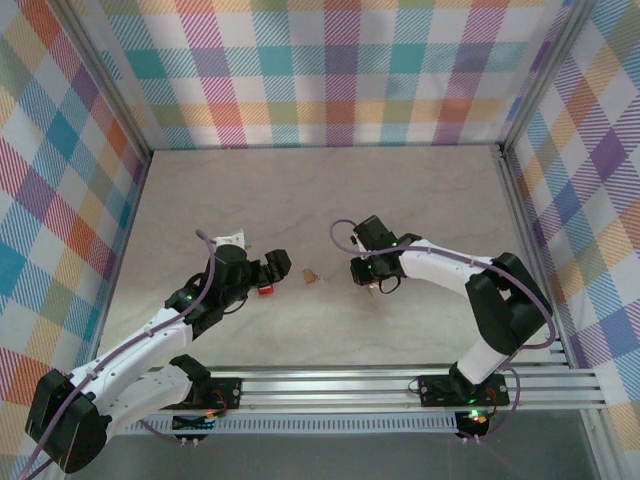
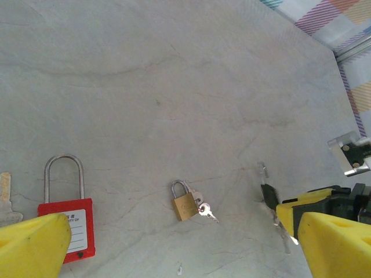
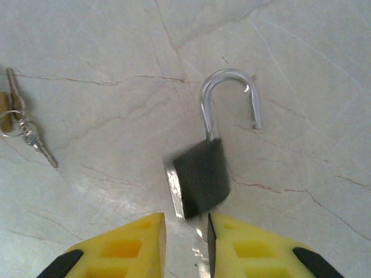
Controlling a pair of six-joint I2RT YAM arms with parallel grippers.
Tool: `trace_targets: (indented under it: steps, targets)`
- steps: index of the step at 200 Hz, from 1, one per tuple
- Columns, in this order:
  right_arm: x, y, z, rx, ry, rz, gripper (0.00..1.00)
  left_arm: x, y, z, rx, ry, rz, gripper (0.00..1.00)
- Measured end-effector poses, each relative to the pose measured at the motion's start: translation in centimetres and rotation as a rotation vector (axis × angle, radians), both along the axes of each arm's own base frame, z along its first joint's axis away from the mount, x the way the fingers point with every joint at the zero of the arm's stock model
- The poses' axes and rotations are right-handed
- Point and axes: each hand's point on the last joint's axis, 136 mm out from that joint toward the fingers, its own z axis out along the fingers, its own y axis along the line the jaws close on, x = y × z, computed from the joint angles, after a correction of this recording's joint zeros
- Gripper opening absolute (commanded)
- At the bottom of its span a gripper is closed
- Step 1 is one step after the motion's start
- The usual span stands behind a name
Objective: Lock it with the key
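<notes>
A black padlock [image 3: 201, 175] lies on the marble table with its steel shackle [image 3: 227, 95] swung open. A silver key [image 3: 200, 250] sticks out of its bottom end. My right gripper [image 3: 185, 226] straddles that key with its jaws a narrow gap apart. The key rests against the right finger and the left finger stands clear of it. My left gripper [image 2: 182, 231] hangs wide open over the table, holding nothing. It is near a red padlock [image 2: 66, 223].
A small brass padlock [image 2: 184, 204] with a key ring [image 2: 206, 211] lies between the two arms, also visible as the brass padlock [image 1: 312, 276] from above. Another key [image 2: 4, 200] lies left of the red padlock [image 1: 267, 290]. Checked walls enclose the table.
</notes>
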Motion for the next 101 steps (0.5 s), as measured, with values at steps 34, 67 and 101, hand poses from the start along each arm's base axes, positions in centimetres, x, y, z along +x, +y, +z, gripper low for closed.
trace_targets:
  steps: [34,67,101]
  targets:
    - [-0.4,0.3,0.5,0.042,-0.015,0.016,0.24,0.2,-0.2,-0.1,-0.002,0.001,-0.002,1.00]
    - [-0.5,0.4,0.7,0.047,-0.026,0.027,0.42,0.3,-0.4,-0.2,-0.006,0.003,-0.008,1.00]
    - [-0.1,0.4,1.3,0.025,-0.031,0.016,0.53,0.3,-0.4,-0.1,-0.008,-0.001,-0.007,1.00]
